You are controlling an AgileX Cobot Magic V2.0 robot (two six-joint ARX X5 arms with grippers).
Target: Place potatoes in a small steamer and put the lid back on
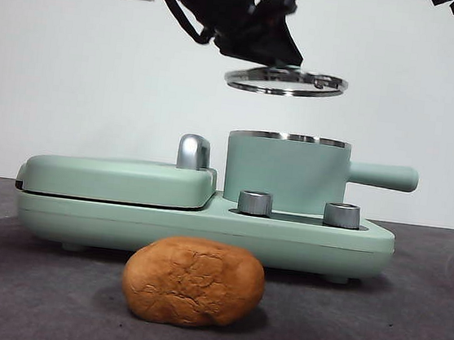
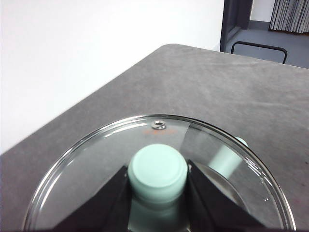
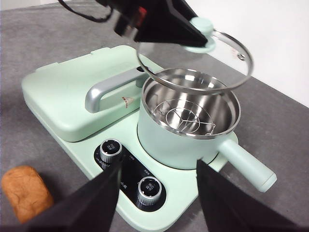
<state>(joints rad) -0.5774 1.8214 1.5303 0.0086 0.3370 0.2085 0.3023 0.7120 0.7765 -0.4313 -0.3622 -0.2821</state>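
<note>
The potato (image 1: 194, 282), an orange-brown cracked lump, lies on the grey table in front of the appliance; it also shows in the right wrist view (image 3: 25, 192). The small steamer (image 1: 286, 171), a mint-green pot with a side handle (image 1: 384, 176), stands open with a wire rack inside (image 3: 186, 115). My left gripper (image 2: 158, 186) is shut on the mint-green knob (image 2: 158, 171) of the glass lid (image 1: 286, 82) and holds it in the air above the pot, slightly tilted. My right gripper (image 3: 157, 179) is open and empty, high above the appliance's knobs.
The flat mint-green grill plate (image 1: 119, 179) with a chrome handle (image 1: 194, 151) sits left of the pot on the same base (image 1: 204, 229). Two steel dials (image 1: 255, 203) face front. The table's far edge and a white wall lie behind.
</note>
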